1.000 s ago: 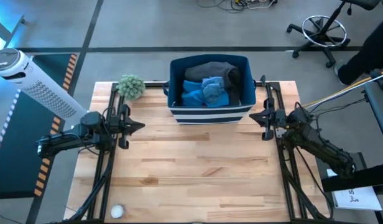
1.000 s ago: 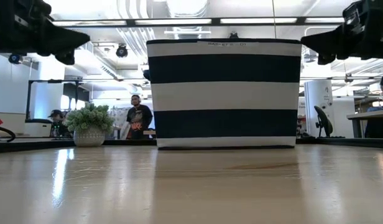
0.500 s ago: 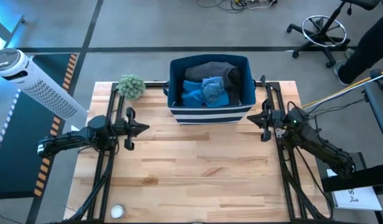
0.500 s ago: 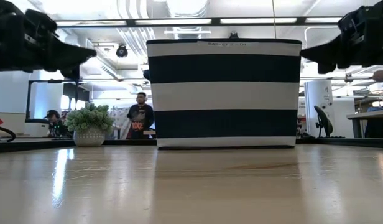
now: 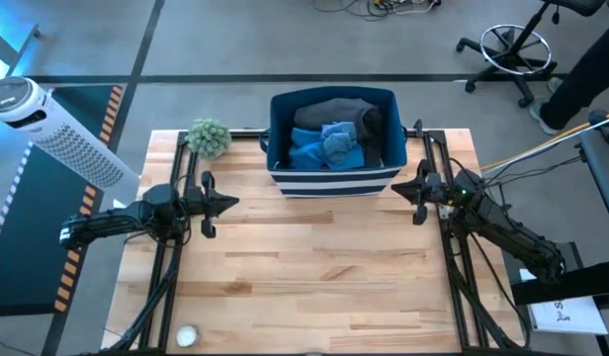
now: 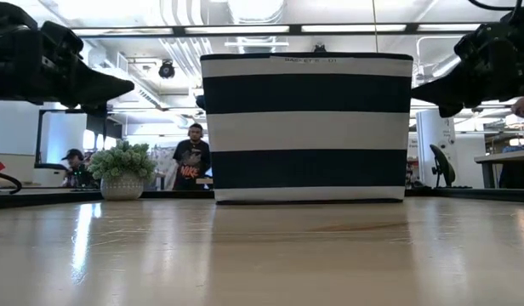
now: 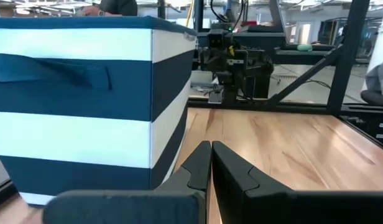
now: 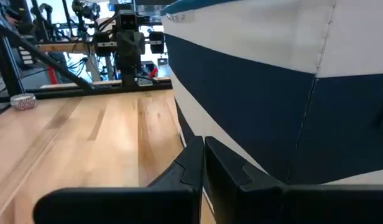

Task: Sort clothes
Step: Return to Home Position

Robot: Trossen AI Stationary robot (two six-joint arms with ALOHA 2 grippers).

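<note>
Clothes (image 5: 329,138) in bin (image 5: 332,183) at table (image 5: 304,267) rear centre; plant (image 5: 209,136) beside bin, to left.

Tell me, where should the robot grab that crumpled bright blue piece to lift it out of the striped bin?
Probably the bunched-up fold at the middle of the bright blue piece, coming straight down from above: the bin walls close off every side, and it lies on top, beside the grey garment. The left gripper and right gripper wait either side of the bin.
</note>
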